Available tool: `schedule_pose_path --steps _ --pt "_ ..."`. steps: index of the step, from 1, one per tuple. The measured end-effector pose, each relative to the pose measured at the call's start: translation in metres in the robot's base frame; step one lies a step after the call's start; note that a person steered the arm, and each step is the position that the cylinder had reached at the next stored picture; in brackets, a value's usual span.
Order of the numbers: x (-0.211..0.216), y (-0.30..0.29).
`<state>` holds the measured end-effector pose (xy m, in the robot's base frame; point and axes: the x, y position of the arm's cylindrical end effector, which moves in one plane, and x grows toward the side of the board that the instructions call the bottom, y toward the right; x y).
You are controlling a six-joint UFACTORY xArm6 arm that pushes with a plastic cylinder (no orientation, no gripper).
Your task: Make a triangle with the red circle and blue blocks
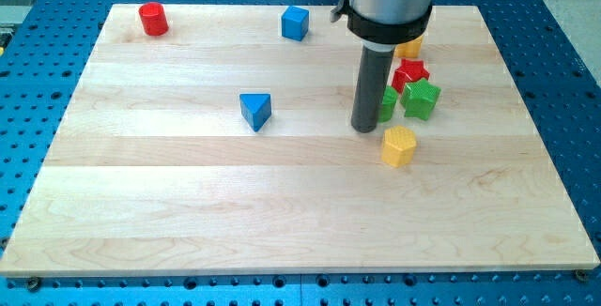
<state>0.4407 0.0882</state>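
The red circle block (153, 19) stands at the board's top left corner. A blue cube (295, 22) sits near the top edge, middle. A blue triangle block (255, 111) lies near the board's centre, left of my rod. My tip (365, 129) rests on the board to the right of the blue triangle, apart from it, and just left of a green block (386, 105) partly hidden behind the rod.
To the right of my tip lie a green block (422, 99), a red star-shaped block (410, 73), a yellow block (410, 49) partly hidden by the arm, and a yellow hexagon block (399, 145). The wooden board (188, 212) sits on a blue perforated table.
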Motion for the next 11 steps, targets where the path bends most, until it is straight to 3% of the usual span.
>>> schedule_pose_path --steps 1,6,8,9,11 --pt "0.000 -0.012" --pt "-0.123 -0.348" --pt "-0.222 -0.361" --pt "-0.232 -0.332" --pt "-0.117 -0.254"
